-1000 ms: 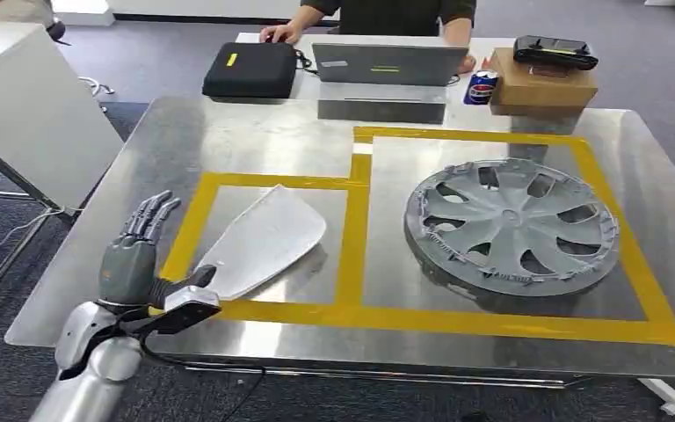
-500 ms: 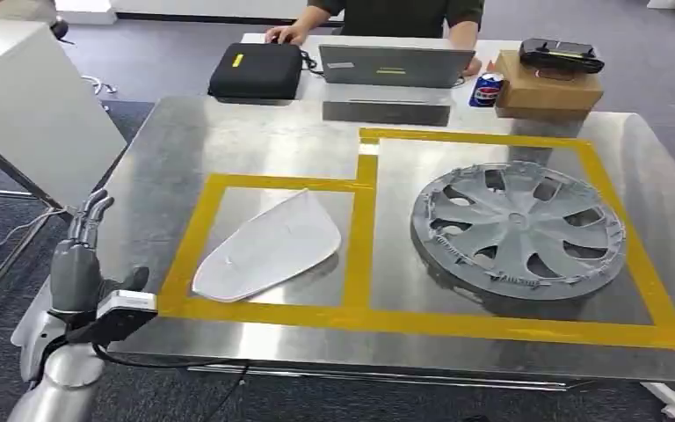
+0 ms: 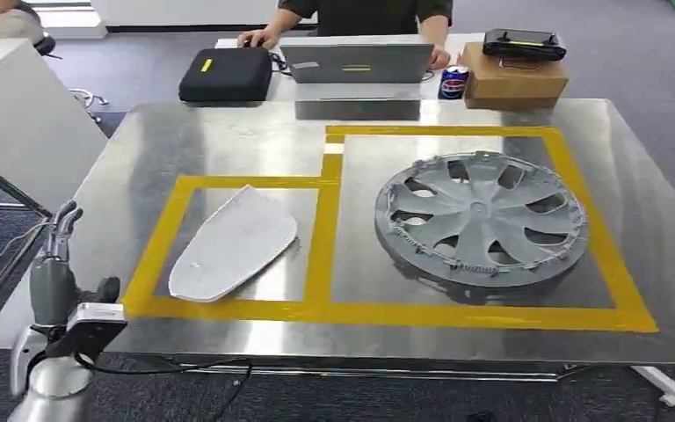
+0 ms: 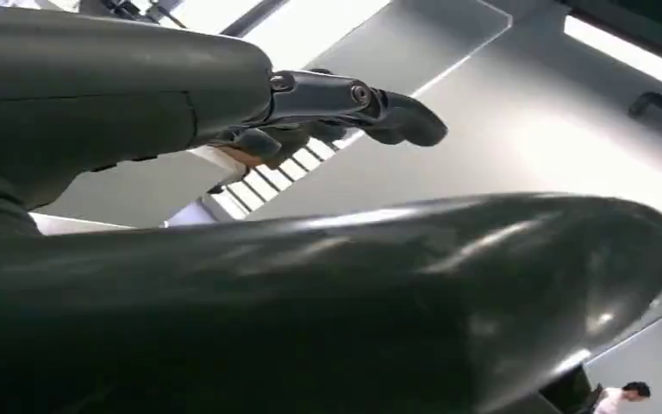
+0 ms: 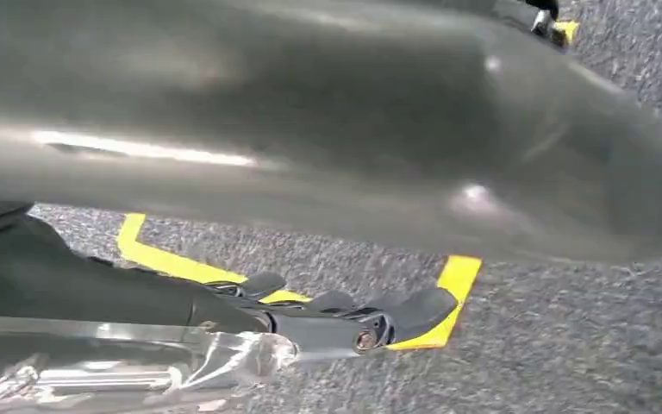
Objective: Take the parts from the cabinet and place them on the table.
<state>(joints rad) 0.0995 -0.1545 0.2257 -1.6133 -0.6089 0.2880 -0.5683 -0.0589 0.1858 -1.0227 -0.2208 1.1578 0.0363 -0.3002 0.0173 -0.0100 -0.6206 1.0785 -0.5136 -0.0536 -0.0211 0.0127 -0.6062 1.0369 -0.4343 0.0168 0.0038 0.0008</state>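
Currently both parts sit on the steel table (image 3: 228,141): pale curved panel (image 3: 233,244) flat inside the smaller yellow-taped box, grey wheel cover (image 3: 482,220) flat in the larger taped box, well apart. Left hand (image 3: 51,272) is off the table's near-left corner, holding nothing, fingers pointing up and apart. Right hand (image 5: 345,315) hangs over grey carpet with yellow floor tape, fingers loose, nothing in them. Person sits behind a laptop (image 3: 356,60) beyond the table.

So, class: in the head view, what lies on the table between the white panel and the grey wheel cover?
In the head view, one strip of yellow tape on the bare steel table separates the white panel from the wheel cover; nothing else.
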